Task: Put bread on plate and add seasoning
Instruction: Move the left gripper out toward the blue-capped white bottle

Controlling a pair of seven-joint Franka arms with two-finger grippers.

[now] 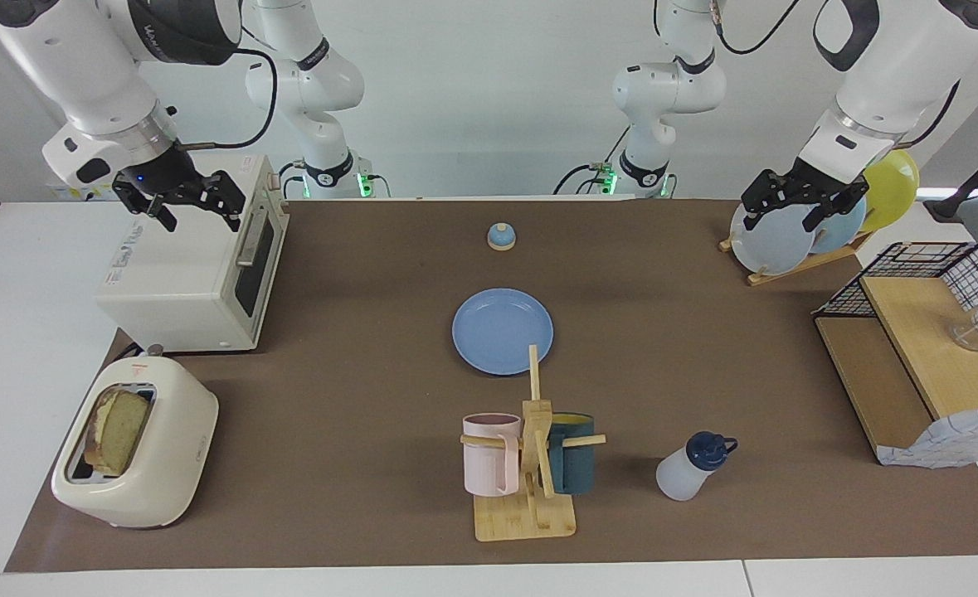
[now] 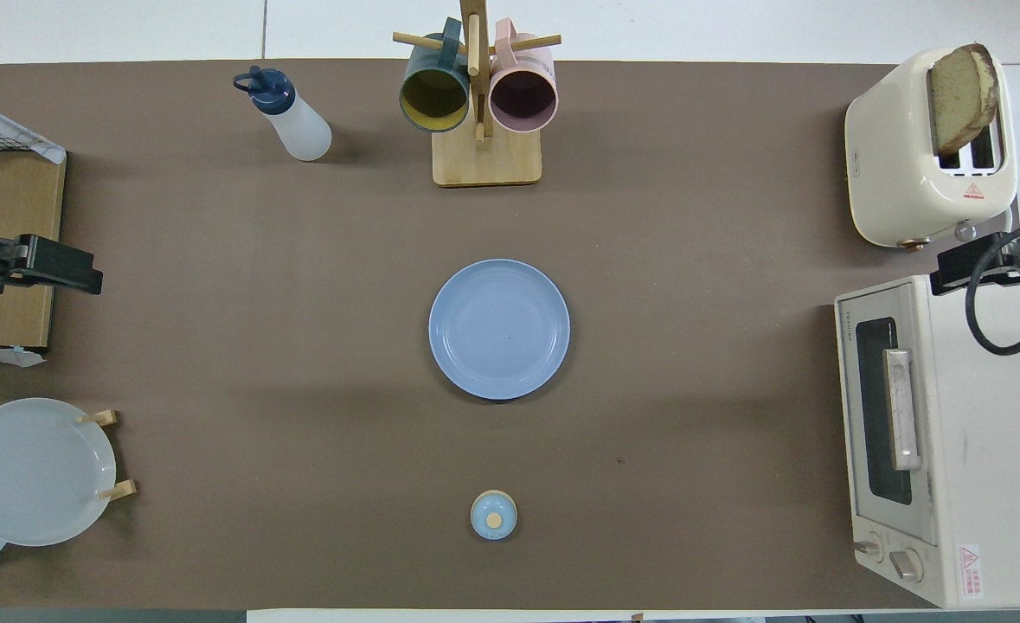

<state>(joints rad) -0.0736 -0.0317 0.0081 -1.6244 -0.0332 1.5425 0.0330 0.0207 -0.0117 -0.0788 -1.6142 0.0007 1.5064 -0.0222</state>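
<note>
The square slice of toasted bread (image 1: pixel 119 429), pale-faced with a brown crust, stands upright in a slot of the cream toaster (image 1: pixel 150 489) at the right arm's end of the counter (image 1: pixel 356 348). It looks light, stiff and crumbly, so I would pinch the exposed top edge across its thin faces, gently. The round medium-blue plate (image 1: pixel 503 331) lies mid-counter, bare. The translucent seasoning bottle with a navy cap (image 1: pixel 693 467), probably slick and squeezable, suits a mid-body grasp. The right gripper (image 1: pixel 192 207) hangs spread over the white toaster oven (image 1: pixel 175 282); the left gripper (image 1: pixel 795 207) waits spread before the racked plates (image 1: pixel 775 240).

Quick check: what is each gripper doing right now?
Left gripper: open, empty, by the wooden crate.
Right gripper: open, empty, over the toaster oven.
</note>
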